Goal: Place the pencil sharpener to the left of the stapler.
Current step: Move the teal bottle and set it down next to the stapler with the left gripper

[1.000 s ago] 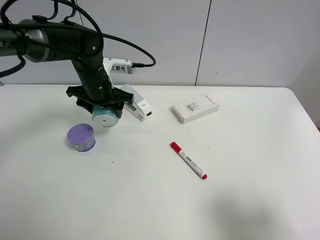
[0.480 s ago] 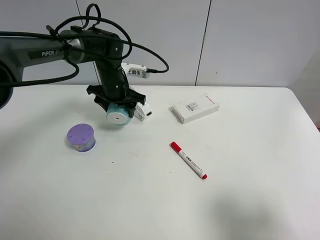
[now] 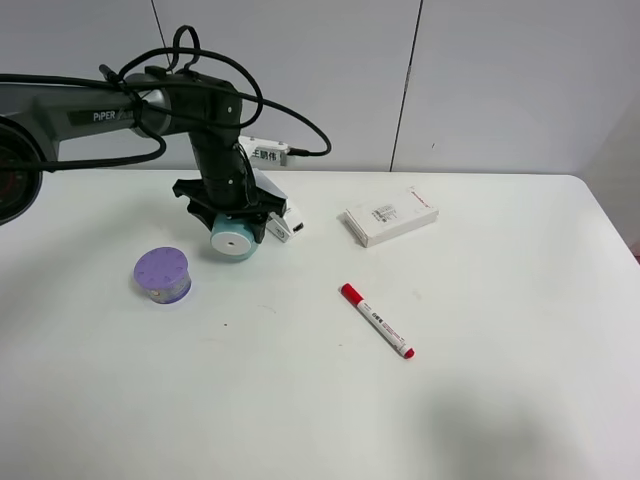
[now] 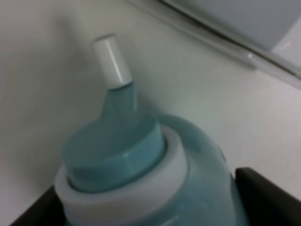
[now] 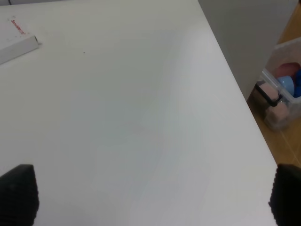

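The teal pencil sharpener is tilted, its white round base facing the high camera, and my left gripper is shut on it low over the table. It hangs just left of the white and grey stapler, whose back half is hidden by the arm. In the left wrist view the sharpener fills the picture, its white-tipped neck pointing up the picture, with dark fingers on either side. My right gripper is open over bare table, out of the high view.
A purple round puck sits left of the sharpener. The flat white box lies right of the stapler, and a red-capped marker lies mid-table. Past the table's right edge stands a clear bin on the floor.
My left arm has carried the sharpener to the right, from beside the puck to close against the stapler's left side, then dipped slightly. Nothing else has moved.
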Controlling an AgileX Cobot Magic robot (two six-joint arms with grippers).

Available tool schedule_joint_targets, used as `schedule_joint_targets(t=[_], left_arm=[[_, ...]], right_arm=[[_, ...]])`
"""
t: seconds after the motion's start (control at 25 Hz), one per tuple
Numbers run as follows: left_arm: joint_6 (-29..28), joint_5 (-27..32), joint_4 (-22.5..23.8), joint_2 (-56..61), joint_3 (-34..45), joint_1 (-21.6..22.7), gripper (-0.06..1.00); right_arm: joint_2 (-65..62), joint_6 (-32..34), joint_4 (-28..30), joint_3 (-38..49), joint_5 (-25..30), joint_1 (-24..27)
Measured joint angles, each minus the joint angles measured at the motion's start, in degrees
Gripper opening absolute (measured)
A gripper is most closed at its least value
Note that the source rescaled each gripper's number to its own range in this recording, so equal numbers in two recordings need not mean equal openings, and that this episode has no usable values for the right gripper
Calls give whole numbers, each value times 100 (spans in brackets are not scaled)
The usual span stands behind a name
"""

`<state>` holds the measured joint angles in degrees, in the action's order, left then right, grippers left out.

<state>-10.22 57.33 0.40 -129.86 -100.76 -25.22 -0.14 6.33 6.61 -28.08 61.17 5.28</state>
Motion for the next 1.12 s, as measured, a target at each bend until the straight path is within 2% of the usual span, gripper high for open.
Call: schedule_joint_targets(t=[0.84, 1.04, 1.08, 1.12], left_arm=[[106, -239, -219, -201, -5, 60, 4], [280, -228, -242, -201, -5, 60, 4], [304, -224, -242, -201, -5, 60, 7], [319, -224, -260, -201, -5, 60, 17]], right_arm=[[0, 0, 0, 0, 0, 0], [0, 0, 0, 0, 0, 0], [0, 0, 0, 0, 0, 0], [0, 0, 0, 0, 0, 0]])
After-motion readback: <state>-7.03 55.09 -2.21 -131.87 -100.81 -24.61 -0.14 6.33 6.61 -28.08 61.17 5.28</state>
